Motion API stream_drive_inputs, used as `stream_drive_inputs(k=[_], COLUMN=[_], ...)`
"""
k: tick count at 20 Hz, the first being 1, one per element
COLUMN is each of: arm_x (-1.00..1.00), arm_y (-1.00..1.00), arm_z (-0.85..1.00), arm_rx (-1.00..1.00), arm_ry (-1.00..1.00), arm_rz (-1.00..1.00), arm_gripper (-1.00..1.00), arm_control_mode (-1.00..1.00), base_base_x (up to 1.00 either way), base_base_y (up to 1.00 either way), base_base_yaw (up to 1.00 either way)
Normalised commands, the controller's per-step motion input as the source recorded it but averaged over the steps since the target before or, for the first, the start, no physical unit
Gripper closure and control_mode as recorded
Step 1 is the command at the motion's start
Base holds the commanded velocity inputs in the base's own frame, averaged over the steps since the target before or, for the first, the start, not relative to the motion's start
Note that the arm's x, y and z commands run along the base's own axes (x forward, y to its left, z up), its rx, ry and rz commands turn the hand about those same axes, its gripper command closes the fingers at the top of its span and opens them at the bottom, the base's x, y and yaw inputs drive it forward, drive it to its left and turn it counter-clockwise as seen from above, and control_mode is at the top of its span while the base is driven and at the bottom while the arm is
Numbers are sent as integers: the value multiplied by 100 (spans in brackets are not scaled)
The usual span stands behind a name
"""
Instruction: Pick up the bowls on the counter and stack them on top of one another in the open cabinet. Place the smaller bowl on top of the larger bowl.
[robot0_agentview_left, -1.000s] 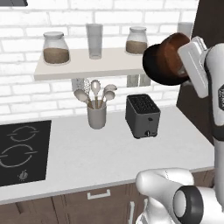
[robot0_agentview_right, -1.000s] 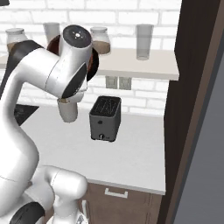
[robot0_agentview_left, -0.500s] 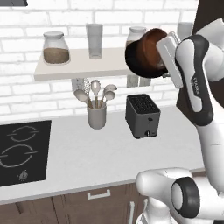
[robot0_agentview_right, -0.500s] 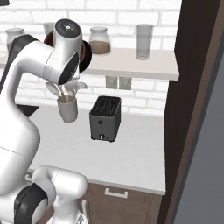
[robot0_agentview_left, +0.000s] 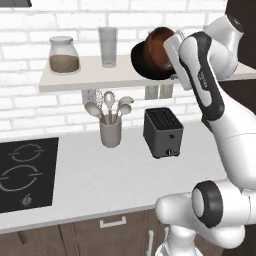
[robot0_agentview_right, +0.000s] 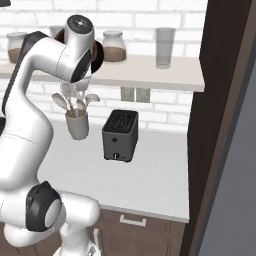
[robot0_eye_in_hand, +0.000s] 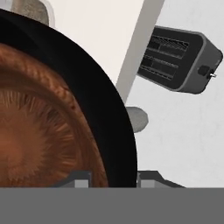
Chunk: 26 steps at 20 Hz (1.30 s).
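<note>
The reddish-brown smaller bowl sits nested inside the glossy black larger bowl. Both are tipped on edge in the air, just in front of the pale shelf board of the open cabinet. My gripper is shut on their rims from the right. In the hand view the brown bowl and the black rim around it pass between my fingertips, with the gripper closed on them. In the right base view the black bowl peeks out from behind my arm, beside the shelf.
On the shelf stand a jar and a glass. Below, the counter carries a dark toaster, a utensil holder and the inset cooktop. A tall dark cabinet panel rises at the right.
My arm has swung left along the shelf front, carrying the nested bowls from the shelf's right end toward its middle. The grip is unchanged.
</note>
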Motion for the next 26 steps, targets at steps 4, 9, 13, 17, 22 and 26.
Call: stream_drive_inputs(k=[4,9,13,17,22,26], arm_x=[61,43,38,21,21,30], arm_y=[16,22,1,0,3,0], arm_z=[2,-3,-8,-19,-27,-12], arm_rx=[-4,-6,0,0,0,0], arm_ry=[8,8,1,0,1,0], arm_rz=[0,0,0,0,0,0], arm_gripper=[100,100,100,100,100,100], arm_control_mode=[-100,-100,-100,-100,-100,-100], base_base_x=[0,0,0,0,0,0], base_base_y=[0,0,0,0,0,0], base_base_yaw=[0,0,0,0,0,0])
